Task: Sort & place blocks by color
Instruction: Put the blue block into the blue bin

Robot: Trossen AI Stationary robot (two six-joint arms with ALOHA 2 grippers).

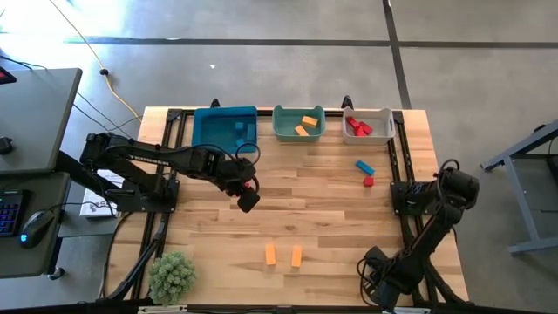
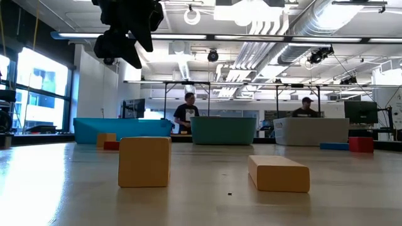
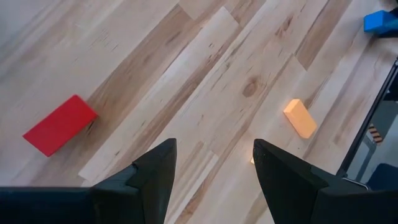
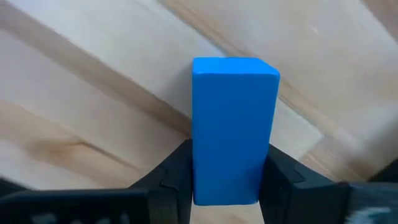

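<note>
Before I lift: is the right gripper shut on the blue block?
Shut: fingers of the right gripper press the blue block on both sides.

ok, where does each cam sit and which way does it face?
High: above the table, looking straight down; both arms show, left gripper mid-table, right arm at the right edge.
Low: at table-top height, looking level past two orange blocks to the bins; left gripper hangs top left.
Left wrist: looks down at wood and a red block; its open fingers show.
Right wrist: looks at a blue block clamped in the right gripper.
Shared: high and low both show the orange blocks and bins.
</note>
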